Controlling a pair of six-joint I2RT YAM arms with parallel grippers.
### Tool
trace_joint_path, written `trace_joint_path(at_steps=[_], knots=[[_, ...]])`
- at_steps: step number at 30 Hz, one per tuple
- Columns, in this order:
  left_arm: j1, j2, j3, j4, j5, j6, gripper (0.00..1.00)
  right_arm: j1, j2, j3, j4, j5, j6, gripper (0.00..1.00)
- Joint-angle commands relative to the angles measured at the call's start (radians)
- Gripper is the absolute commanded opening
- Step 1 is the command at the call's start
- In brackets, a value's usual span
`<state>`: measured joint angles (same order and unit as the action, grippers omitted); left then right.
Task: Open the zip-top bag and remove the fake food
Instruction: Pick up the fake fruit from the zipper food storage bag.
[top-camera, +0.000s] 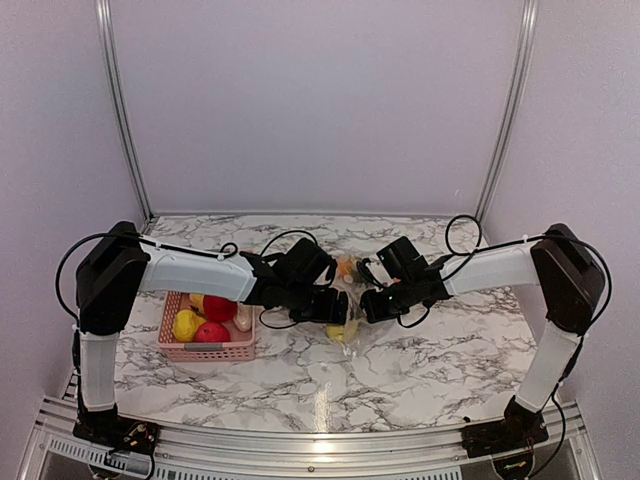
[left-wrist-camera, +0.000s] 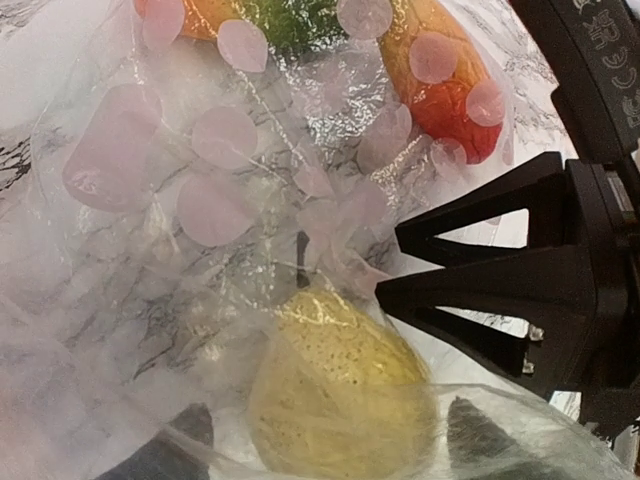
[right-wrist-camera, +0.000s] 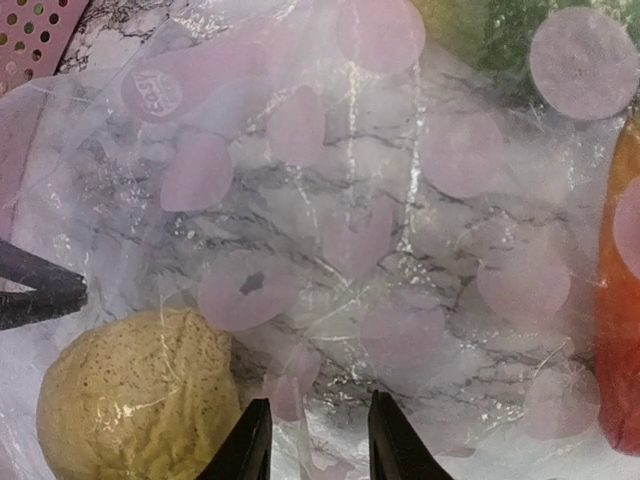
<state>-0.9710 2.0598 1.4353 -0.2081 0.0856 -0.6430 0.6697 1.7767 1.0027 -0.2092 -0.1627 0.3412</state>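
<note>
The zip-top bag (top-camera: 352, 322), clear with pale pink dots, lies crumpled on the marble between my two grippers. Inside it, a yellow dimpled piece of fake food (left-wrist-camera: 335, 385) sits under the film between the wide-apart fingertips of my left gripper (left-wrist-camera: 330, 430), with a gap on its left side. An orange-red piece (left-wrist-camera: 445, 90) and a green piece (left-wrist-camera: 290, 20) lie at the bag's far end. My right gripper (right-wrist-camera: 318, 440) has its jaws a little apart, with a fold of bag film standing loose in the gap. It faces the left gripper (top-camera: 338, 306) closely.
A pink perforated basket (top-camera: 205, 350) stands left of the bag and holds yellow and red fruits (top-camera: 212, 310). Its corner shows in the right wrist view (right-wrist-camera: 40, 30). Grey walls and metal posts close the table's back and sides.
</note>
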Motion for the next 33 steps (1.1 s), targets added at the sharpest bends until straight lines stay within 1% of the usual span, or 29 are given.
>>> trace_joint_path(at_steps=[1, 9, 15, 18, 22, 23, 25, 33], knots=[[-0.016, 0.014, 0.022, -0.081, -0.028, 0.034, 0.83, 0.011, 0.021, -0.009, 0.024, 0.024, 0.009, 0.34], [-0.039, 0.049, 0.049, -0.104, -0.034, 0.045, 0.83, 0.012, 0.024, -0.007, 0.037, 0.032, 0.021, 0.36], [-0.053, 0.08, 0.084, -0.126, -0.062, 0.042, 0.77, 0.012, 0.024, -0.006, 0.037, 0.038, 0.021, 0.36], [-0.054, 0.076, 0.083, -0.13, -0.073, 0.04, 0.73, 0.011, 0.025, -0.006, 0.036, 0.045, 0.02, 0.36], [-0.054, 0.034, 0.057, -0.117, -0.079, 0.038, 0.64, 0.011, 0.028, -0.007, 0.038, 0.059, 0.025, 0.36], [-0.053, 0.017, 0.047, -0.109, -0.108, 0.036, 0.64, 0.011, 0.031, -0.006, 0.04, 0.063, 0.026, 0.36], [-0.05, -0.023, 0.024, -0.088, -0.12, 0.035, 0.63, 0.011, 0.034, -0.008, 0.042, 0.071, 0.03, 0.36], [-0.018, -0.126, -0.079, -0.025, -0.09, 0.006, 0.61, 0.009, 0.052, -0.004, 0.044, 0.092, 0.034, 0.35]])
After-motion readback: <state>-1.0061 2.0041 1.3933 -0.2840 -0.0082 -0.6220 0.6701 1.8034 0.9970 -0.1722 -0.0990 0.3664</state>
